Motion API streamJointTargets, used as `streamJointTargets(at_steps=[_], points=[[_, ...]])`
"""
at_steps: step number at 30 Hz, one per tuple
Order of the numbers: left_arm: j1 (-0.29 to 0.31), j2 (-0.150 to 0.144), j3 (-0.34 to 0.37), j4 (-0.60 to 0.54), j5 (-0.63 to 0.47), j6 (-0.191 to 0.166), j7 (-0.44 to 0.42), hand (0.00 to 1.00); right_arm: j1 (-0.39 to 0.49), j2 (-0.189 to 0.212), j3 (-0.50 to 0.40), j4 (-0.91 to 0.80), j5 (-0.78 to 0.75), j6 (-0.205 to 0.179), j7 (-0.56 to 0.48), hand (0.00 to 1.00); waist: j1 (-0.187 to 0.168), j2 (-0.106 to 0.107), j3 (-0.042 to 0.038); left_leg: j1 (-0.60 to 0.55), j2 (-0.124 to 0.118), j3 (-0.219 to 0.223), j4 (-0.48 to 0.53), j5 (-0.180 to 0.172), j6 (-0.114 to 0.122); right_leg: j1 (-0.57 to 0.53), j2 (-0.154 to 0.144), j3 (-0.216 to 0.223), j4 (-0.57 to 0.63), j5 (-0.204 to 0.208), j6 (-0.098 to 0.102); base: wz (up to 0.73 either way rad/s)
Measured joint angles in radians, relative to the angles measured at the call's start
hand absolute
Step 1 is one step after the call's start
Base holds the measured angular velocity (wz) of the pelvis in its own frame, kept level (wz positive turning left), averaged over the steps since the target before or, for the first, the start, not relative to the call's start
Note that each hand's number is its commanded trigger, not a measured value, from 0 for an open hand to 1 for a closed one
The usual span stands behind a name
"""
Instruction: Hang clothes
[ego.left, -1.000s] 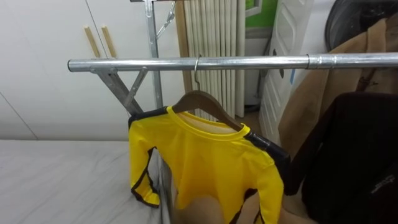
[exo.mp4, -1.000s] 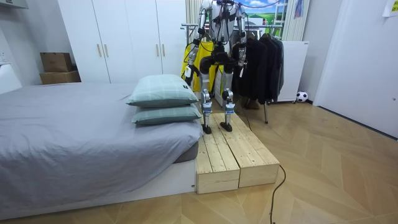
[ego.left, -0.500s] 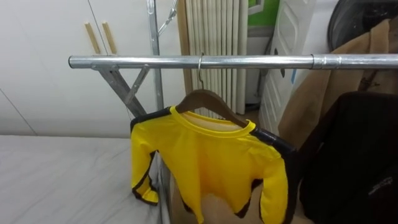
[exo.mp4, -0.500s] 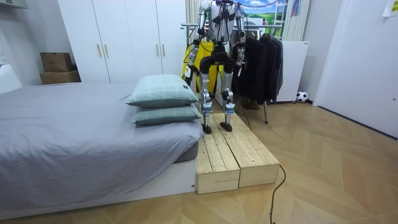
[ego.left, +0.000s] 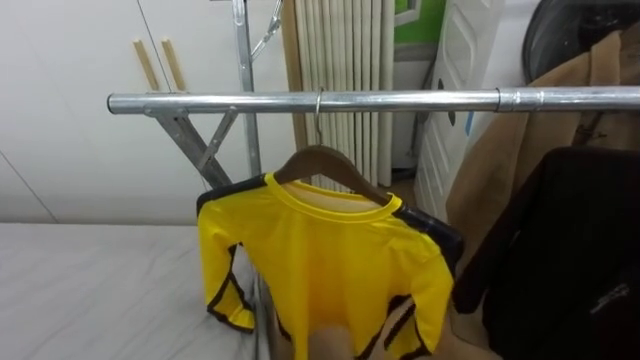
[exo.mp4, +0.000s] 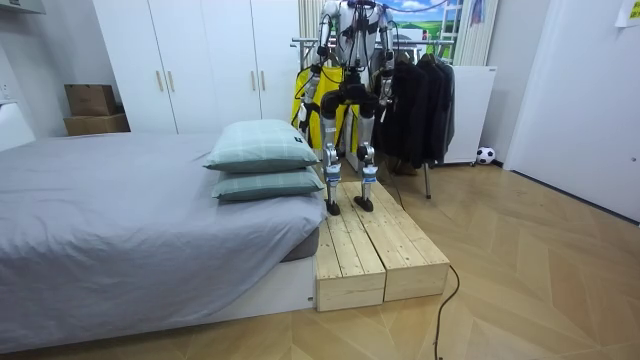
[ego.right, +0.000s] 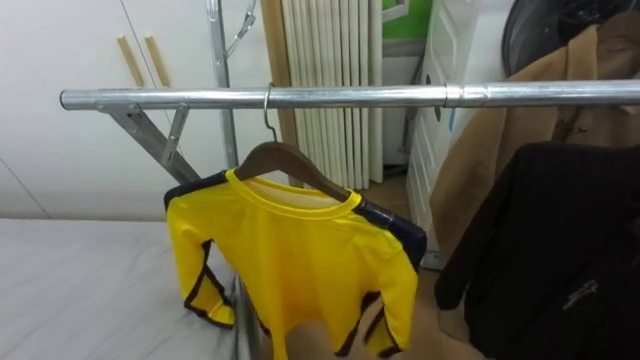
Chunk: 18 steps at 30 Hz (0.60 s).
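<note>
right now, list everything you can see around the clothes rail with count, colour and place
silver metal rail: one, across the top of the eye views
brown wooden hanger: one, hooked on the rail
yellow long-sleeved shirt with black trim: one, on the hanger
black garment: one, right of the shirt
tan coat: one, behind the black garment
cream pleated curtain: one, behind the rail
grey bed: one, room view's left
pale green pillows: two, stacked on the bed
pale wooden platform: one, beside the bed
white wardrobe: one, back wall
robot: stands on the platform, facing the rail
</note>
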Motion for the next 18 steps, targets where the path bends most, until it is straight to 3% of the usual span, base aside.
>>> streamJointTargets(at_steps=[8,18], points=[[0.0,-0.002,-0.007,0.001,0.001,0.0,-0.021,0.0,0.0,0.0,0.0,-0.002,-0.016,-0.002,-0.001,0.0,0.001,0.001,-0.0094,0.002,0.0,-0.002,0.0,0.0,0.0,0.001,0.0,0.0,0.001,0.0,0.0,0.0],[0.003,-0.002,-0.006,0.001,0.003,0.0,-0.022,0.0,0.0,0.0,-0.001,-0.005,-0.019,-0.002,-0.001,0.0,0.001,-0.002,-0.0076,0.017,0.0,0.0,0.0,0.0,0.0,0.016,0.0,-0.002,0.001,0.0,0.001,0.0]])
